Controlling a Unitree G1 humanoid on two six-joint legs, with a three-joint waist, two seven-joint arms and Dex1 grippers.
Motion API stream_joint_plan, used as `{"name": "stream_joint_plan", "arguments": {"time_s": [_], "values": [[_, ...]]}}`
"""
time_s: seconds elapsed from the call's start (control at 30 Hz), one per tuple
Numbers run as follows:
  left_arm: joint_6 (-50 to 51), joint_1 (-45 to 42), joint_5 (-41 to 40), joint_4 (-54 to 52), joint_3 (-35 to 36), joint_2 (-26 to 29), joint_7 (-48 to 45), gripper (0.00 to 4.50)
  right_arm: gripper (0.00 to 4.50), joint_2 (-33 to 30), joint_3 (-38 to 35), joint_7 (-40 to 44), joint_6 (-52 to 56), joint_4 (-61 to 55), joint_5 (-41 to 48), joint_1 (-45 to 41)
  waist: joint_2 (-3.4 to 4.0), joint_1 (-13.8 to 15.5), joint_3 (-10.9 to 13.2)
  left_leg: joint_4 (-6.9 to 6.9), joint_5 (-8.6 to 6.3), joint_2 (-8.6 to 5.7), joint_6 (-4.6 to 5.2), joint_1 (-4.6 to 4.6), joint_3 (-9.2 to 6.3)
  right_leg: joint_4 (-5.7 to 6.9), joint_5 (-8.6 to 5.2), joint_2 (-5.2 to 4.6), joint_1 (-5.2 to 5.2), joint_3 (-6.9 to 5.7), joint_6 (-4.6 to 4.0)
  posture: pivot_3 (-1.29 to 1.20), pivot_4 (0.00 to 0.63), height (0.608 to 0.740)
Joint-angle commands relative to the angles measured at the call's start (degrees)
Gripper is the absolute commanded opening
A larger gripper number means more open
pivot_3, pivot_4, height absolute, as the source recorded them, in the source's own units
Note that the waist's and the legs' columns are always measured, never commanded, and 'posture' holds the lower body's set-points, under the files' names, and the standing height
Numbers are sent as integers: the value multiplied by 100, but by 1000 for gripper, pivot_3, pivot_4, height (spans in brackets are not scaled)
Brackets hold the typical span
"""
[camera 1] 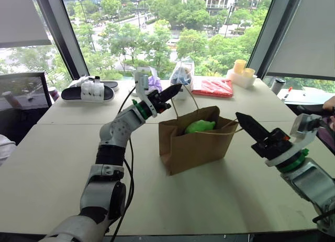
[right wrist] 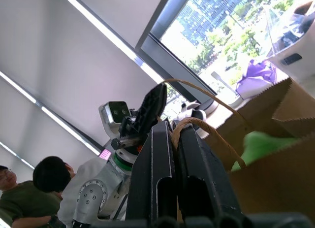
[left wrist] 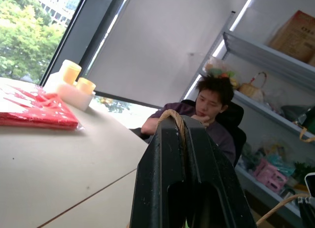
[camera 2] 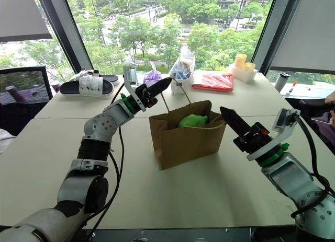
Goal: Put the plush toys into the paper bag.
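Green toy (camera 1: 199, 126) sits inside the paper bag (camera 1: 196, 145), centre frame (orange one unseen). Your left gripper (camera 1: 174, 90) and right gripper (camera 1: 244, 119) each pinch a cord handle (right wrist: 197, 124).

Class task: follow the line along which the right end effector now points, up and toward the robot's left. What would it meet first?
Probably the left gripper: the right end effector, shut on the near cord handle, aims over the bag towards it. Depth is uncertain; it might pass just above.

At my twelve o'clock, tall windows (camera 1: 157, 27) show green trees in daylight, with grey roller blinds (camera 1: 306, 33) at my two. The pale table (camera 1: 47, 163) spreads before me; shelves (left wrist: 275, 60) line a wall.
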Motion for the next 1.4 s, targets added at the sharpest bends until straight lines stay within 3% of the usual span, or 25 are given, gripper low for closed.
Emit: {"name": "stream_joint_plan", "arguments": {"time_s": [0.03,0.1,0.2,0.43,0.47,0.97,1.1,1.23,1.4], "values": [[10,12,-109,-176,114,-40,17,0,59,1,-102,111,-151,-89,44,84,0,-2,0,-2,0,1,1,0,0,0,0,0,-1,0,0,0,150,740],[20,78,-89,-176,109,-51,-12,0,59,10,-134,150,-186,-71,34,181,0,-5,0,-1,0,1,1,2,0,1,0,1,0,0,0,0,150,740],[13,98,-99,-53,195,-69,51,837,872,28,-170,163,-284,-36,0,275,0,-11,0,0,0,1,1,6,2,3,0,1,3,0,0,0,150,740],[243,37,-208,161,303,121,-167,4096,4115,-54,-161,256,-310,-151,54,466,0,-11,0,1,0,1,1,6,2,6,0,1,2,0,0,0,150,740],[287,44,-216,163,308,192,-234,4440,4142,-41,-161,267,-308,-196,115,517,0,-12,0,1,0,1,1,6,3,6,0,1,2,1,0,0,150,740],[1202,869,-602,-35,722,1601,-1164,4440,4142,433,-522,707,-720,-472,680,1486,4,-30,-2,-1,-1,5,1,13,3,17,0,3,1,5,-1,0,150,740],[1518,1676,-577,-834,347,1838,-1439,4440,4142,-5,215,880,-100,-639,-206,1889,7,-33,-4,-11,-2,5,3,25,6,19,-1,3,1,18,-2,0,150,740],[1505,2147,-490,-1345,64,1913,-1516,4500,2880,-22,717,824,-57,-570,-532,1578,6,-29,-2,-10,-2,8,3,20,10,19,-1,4,-9,39,-3,0,150,740],[1162,2206,-354,-1545,-85,1609,-1293,4500,265,-9,1532,819,154,-343,-1340,920,2,10,-4,-2,-2,8,3,22,17,12,0,4,-3,44,-8,0,150,740]]}}
